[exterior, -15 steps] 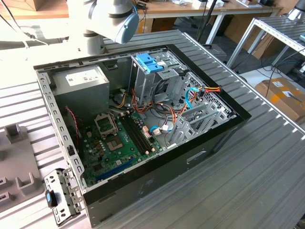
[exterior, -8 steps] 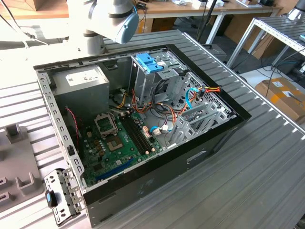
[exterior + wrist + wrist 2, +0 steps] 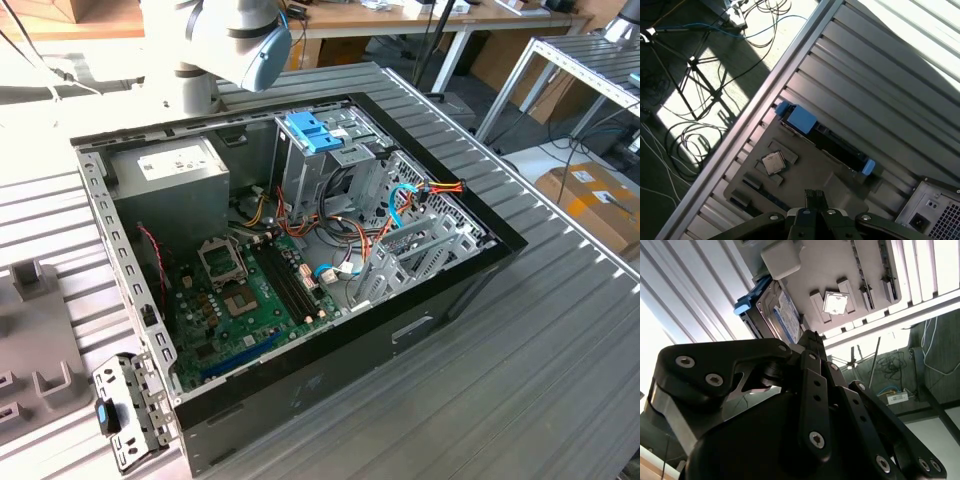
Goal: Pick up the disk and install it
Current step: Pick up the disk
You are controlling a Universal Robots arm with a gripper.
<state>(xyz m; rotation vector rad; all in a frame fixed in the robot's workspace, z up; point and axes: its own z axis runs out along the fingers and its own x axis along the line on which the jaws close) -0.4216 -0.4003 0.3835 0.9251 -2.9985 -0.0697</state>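
Note:
The disk (image 3: 832, 145) is a dark flat drive with bright blue rails at both ends, standing on edge in a slot of a grey fixture tray (image 3: 805, 177) on the ribbed metal table. In the second wrist view the disk (image 3: 777, 310) shows its labelled face and one blue rail. My gripper (image 3: 815, 196) hovers above the tray, a short way from the disk, shut with nothing between its fingers. In the second wrist view the gripper (image 3: 808, 338) has its tips just short of the disk's edge. The arm's base and shoulder are at the top of the exterior view.
An open computer case (image 3: 300, 250) lies on the table, with a grey power-supply box (image 3: 170, 170), a motherboard (image 3: 250, 300) and a drive cage holding a blue bracket (image 3: 315, 130). A square chip (image 3: 773, 163) rests on the tray. The table edge (image 3: 755, 125) drops to a floor strewn with cables.

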